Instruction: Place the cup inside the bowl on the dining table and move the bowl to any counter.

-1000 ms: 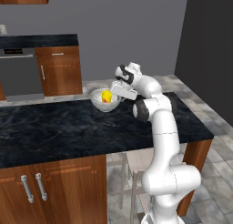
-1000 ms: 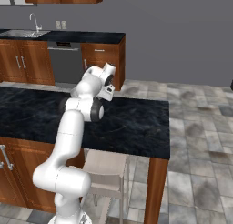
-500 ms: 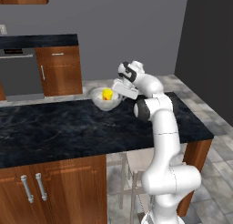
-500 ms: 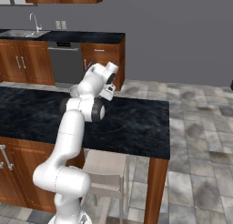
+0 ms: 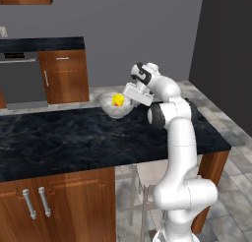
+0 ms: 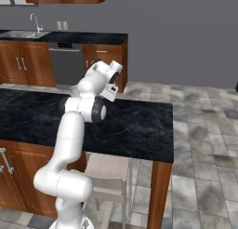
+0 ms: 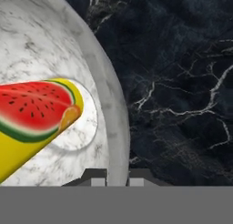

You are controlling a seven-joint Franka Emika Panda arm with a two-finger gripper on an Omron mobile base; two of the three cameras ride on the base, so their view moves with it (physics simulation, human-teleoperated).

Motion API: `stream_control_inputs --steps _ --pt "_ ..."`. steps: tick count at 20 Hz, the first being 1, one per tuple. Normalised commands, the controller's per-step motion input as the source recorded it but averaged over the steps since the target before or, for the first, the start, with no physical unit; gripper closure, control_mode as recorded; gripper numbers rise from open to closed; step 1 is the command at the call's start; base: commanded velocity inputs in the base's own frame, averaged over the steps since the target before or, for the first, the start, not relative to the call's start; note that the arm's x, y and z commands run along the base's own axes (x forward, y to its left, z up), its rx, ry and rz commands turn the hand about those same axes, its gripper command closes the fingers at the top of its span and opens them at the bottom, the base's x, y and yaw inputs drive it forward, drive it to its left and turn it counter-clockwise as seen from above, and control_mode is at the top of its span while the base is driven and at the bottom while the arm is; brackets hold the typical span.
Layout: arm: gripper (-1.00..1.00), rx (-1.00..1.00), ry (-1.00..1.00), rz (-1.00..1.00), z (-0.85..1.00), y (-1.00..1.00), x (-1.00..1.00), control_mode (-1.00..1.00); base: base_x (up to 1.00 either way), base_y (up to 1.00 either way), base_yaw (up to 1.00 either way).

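Now the hand [image 7: 114, 174] pinches the speckled bowl [image 7: 54, 45]'s rim, watermelon-printed yellow cup [image 7: 32, 123] inside

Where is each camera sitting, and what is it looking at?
Left base view: behind-left of the white arm, facing the black marble dining table and speckled whitish-grey bowl.
Right base view: behind-right, facing the same table; arm at left.
Hand view: on the hand, looking down at the bowl's rim between the gripper tips and the yellow cup inside.

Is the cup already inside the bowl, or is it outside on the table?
Inside. The yellow cup lies tipped within the bowl: the hand view shows its watermelon side against the bowl's inner floor, and the left base view shows yellow above the rim.
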Motion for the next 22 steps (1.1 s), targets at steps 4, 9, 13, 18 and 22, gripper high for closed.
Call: stream_control_inputs --steps 4,9,13,18,22 --pt "1.00 0.00 -0.04 0.00 0.21 0.00 -0.44 -1.00 0.00 0.00 0.00" --pt "1.00 0.00 -0.07 0.00 0.20 0.00 -0.41 -1.00 0.00 0.00 0.00" --pt "1.00 0.00 -0.08 0.00 0.18 -0.04 -0.49 -1.00 0.00 0.00 0.00" --pt "1.00 0.00 -0.05 0.00 0.13 -0.15 -0.58 -1.00 0.00 0.00 0.00" --pt "1.00 0.00 -0.03 0.00 0.12 -0.22 -0.75 -1.00 0.00 0.00 0.00"
